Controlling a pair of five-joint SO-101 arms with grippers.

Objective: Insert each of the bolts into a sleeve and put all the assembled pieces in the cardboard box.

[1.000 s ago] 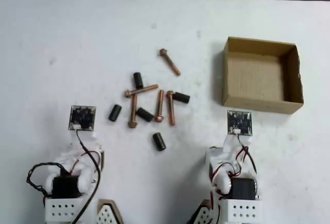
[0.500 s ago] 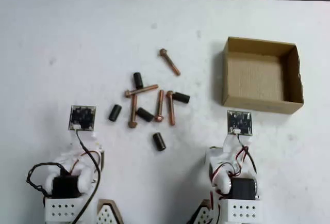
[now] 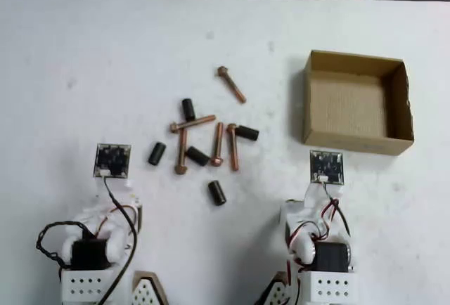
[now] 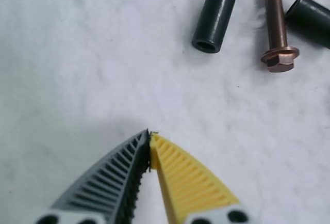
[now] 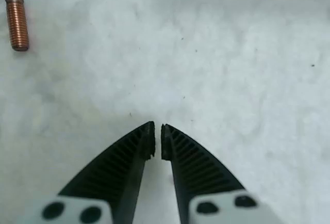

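Several copper bolts [image 3: 218, 143] and several black sleeves [image 3: 197, 156] lie loose in a cluster at the table's middle. One bolt [image 3: 230, 84] lies apart, farther back, and one sleeve [image 3: 216, 192] lies nearer the arms. The cardboard box [image 3: 394, 101] stands at the right with nothing in it. Both arms sit at the near edge. My left gripper [image 4: 149, 137] is shut and holds nothing, a short way from a sleeve [image 4: 213, 20] and a bolt [image 4: 277, 28]. Shut with nothing in it too, my right gripper [image 5: 158, 132] hangs over bare table, with a bolt's threaded end [image 5: 15, 21] off to one side.
The white table [image 3: 91, 52] is bare to the left and behind the cluster. The left arm's base [image 3: 88, 263] and the right arm's base [image 3: 320, 263] stand at the near edge. A second sleeve [image 4: 311, 18] lies beside the bolt head in the left wrist view.
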